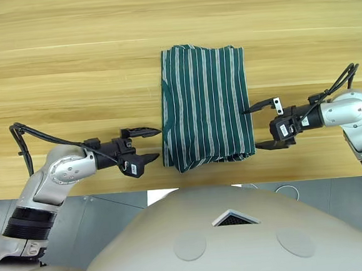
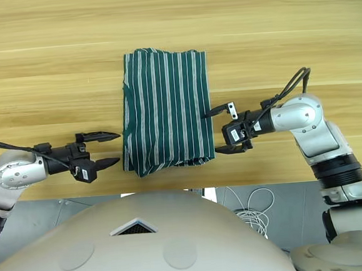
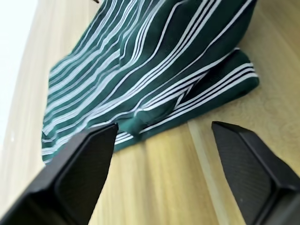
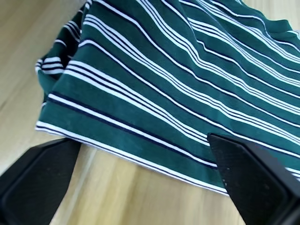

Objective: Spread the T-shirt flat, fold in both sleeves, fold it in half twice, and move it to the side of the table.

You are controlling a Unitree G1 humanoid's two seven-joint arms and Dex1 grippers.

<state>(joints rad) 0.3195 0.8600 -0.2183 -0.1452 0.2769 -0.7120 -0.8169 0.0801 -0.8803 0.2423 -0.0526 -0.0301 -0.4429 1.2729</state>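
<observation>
A dark green T-shirt with white stripes (image 1: 206, 102) lies folded into a tall rectangle on the wooden table (image 1: 69, 69), its near edge a little rumpled. My left gripper (image 1: 153, 144) is open just off the shirt's near left corner, fingers pointing at it without touching. My right gripper (image 1: 256, 128) is open at the shirt's near right edge, one finger level with the fabric edge and one beside it near the corner. The left wrist view shows the shirt (image 3: 154, 70) beyond both open fingers. In the right wrist view, the striped fabric (image 4: 187, 79) spans between the fingers.
The table's near edge (image 1: 79, 192) runs just behind both arms, with grey floor below. A coil of white cable (image 2: 255, 202) lies on the floor at the right. Bare wood stretches to the left, right and far side of the shirt.
</observation>
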